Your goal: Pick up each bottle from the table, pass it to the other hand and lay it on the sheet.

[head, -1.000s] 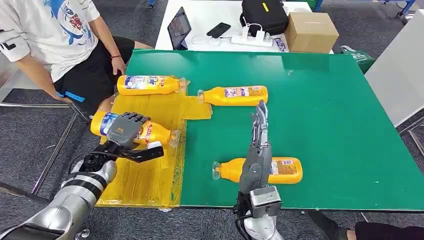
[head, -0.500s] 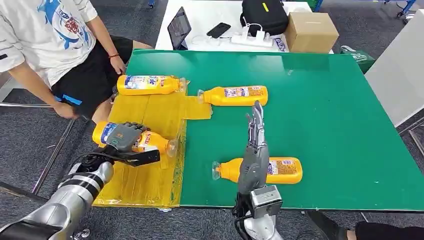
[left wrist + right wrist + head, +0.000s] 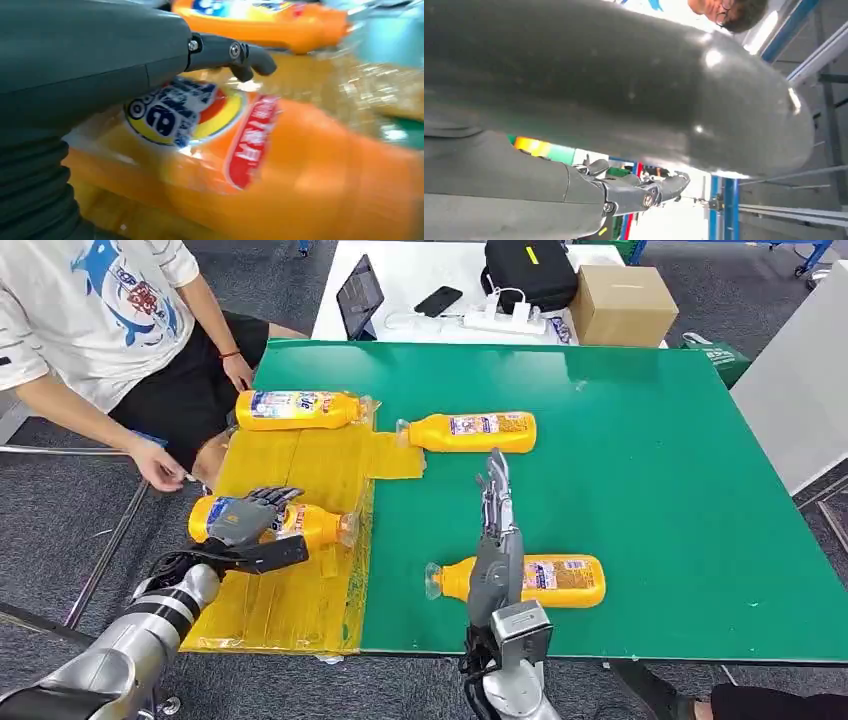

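Note:
Several orange bottles lie on their sides. My left hand [image 3: 245,527] is letting go of one bottle [image 3: 310,524] at the yellow sheet [image 3: 300,605]; whether the bottle touches the sheet I cannot tell. Close up, its fingers [image 3: 235,52] arch over that bottle's label [image 3: 280,165]. A second bottle [image 3: 298,409] lies at the sheet's far end. A third bottle [image 3: 472,430] lies on the green table [image 3: 660,450], its cap at the sheet's corner. My right hand [image 3: 494,530] stands upright, fingers straight and holding nothing, in front of the nearest bottle [image 3: 560,580]. The right wrist view shows its fingers [image 3: 644,192] spread in the air.
A seated person [image 3: 100,310] is at the table's left, one hand [image 3: 160,465] near the sheet's left edge. Behind the green table, a white table [image 3: 410,270] carries a tablet, a phone, a black bag and a cardboard box [image 3: 622,302].
My left hand has lowered the bottle and drawn it nearer the sheet's front edge. My right hand has shifted a little to the left. The person's hand has shifted toward the sheet.

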